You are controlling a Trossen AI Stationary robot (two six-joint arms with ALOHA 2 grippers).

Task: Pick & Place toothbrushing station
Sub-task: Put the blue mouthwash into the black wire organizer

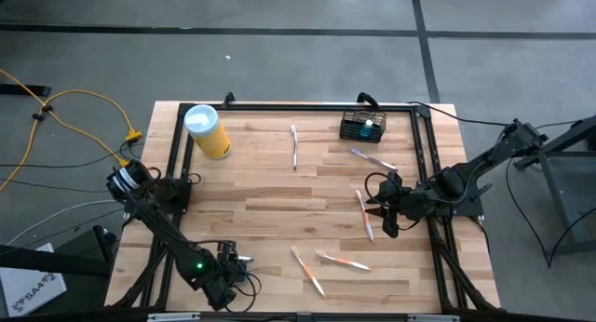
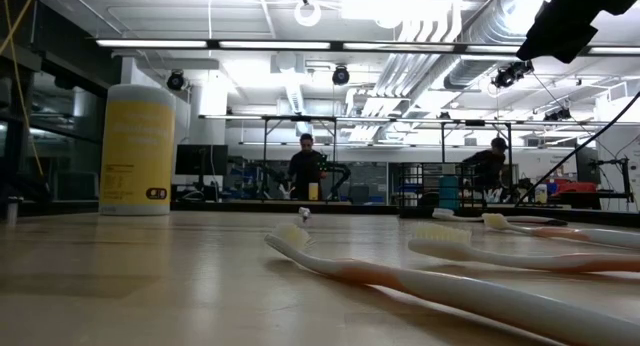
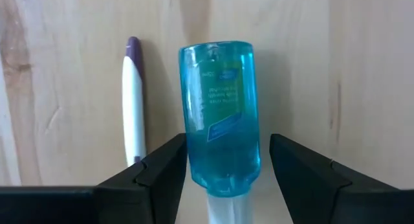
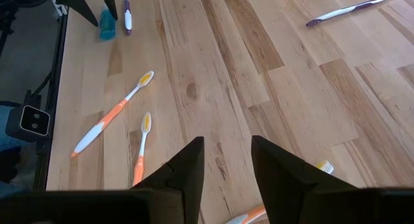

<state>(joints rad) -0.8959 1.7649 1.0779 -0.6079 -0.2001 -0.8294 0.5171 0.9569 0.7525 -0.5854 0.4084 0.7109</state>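
The toothbrushing station [image 1: 362, 127], a small black wire-mesh basket, stands on the wooden table near its far edge, right of the middle. At the near left corner my left gripper [image 3: 228, 143] points down, open, astride a clear blue bottle [image 3: 220, 114]. The bottle lies flat on the table beside a purple-and-white toothbrush [image 3: 134, 107]. My right gripper [image 4: 226, 146] hangs open over the right side of the table with nothing between its fingers. The right wrist view also shows the blue bottle [image 4: 107, 23] under the left gripper. My left gripper comes at the blue bottle from above, its fingers on either side of the bottle's lower body, near the white cap [image 3: 223, 208]. One finger [image 3: 169, 166] lies right against the bottle's side; I cannot tell whether it touches. The other finger stands apart from it.
A yellow canister [image 1: 207, 131] with a white lid stands at the far left. Several toothbrushes lie scattered: one at the far middle [image 1: 294, 145], one by the basket [image 1: 372, 159], one below my right gripper [image 1: 364, 215], two orange ones near the front [image 1: 343, 261]. Black frame rails run along the table's edges.
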